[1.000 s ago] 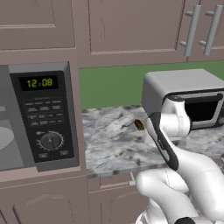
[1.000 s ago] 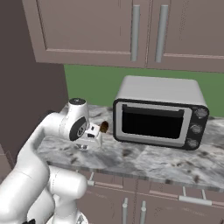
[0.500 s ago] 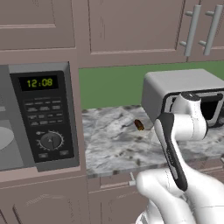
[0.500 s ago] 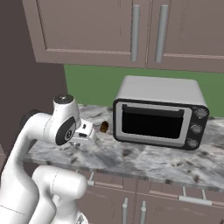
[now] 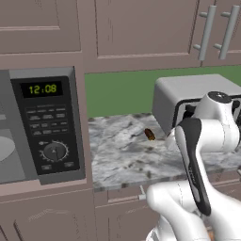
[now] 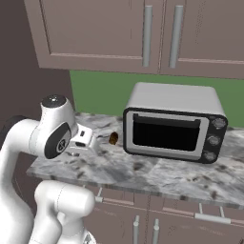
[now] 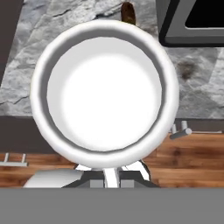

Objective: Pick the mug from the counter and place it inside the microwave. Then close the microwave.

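We've got the mug (image 7: 105, 96) clamped in the closed pincer (image 7: 111, 177), lifted off the table (image 5: 127, 160). Microwave (image 5: 44, 127) sits well left of it; carry goes leftward.

We see a grey toaster oven (image 6: 174, 123) with a dark glass door and three knobs down its right side, standing against the green back wall (image 6: 97, 95). Just beside its left end lies a small brown oblong thing (image 6: 113, 138), beyond the fingers in the hand view. Brown upper cabinets (image 6: 157, 33) with long silver handles hang above. Brown lower cabinets (image 6: 143, 214) run below, over a wooden floor (image 7: 188, 162).
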